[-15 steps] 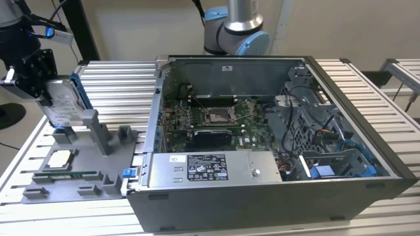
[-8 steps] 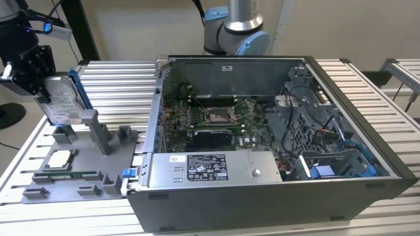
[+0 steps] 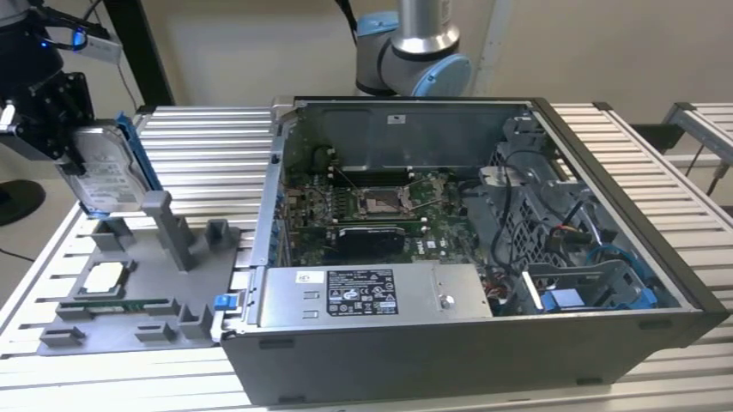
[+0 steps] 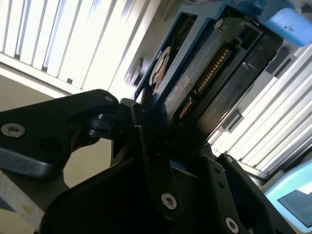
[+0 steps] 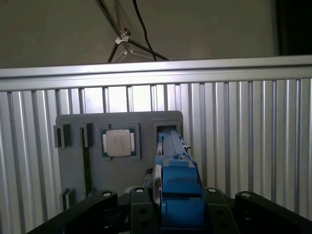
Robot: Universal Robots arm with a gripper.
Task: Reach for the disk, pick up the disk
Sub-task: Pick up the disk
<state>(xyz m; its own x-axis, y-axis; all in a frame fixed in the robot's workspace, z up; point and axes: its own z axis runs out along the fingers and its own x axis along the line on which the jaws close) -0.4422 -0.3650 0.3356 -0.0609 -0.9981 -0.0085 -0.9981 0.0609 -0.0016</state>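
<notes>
Gripping the disk by its flat faces, the gripper has its jaws closed tight on it. It hangs upright, long axis roughly vertical, just above the grey tray and in line with that tray's empty slot.

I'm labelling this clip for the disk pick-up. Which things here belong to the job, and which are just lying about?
Belongs to the job:
- disk, upright, gripped in the shut jaws above the grey tray

Just lying about:
- square chip, seated in the tray
- open computer case
- grey box with sticker, inside the case
</notes>
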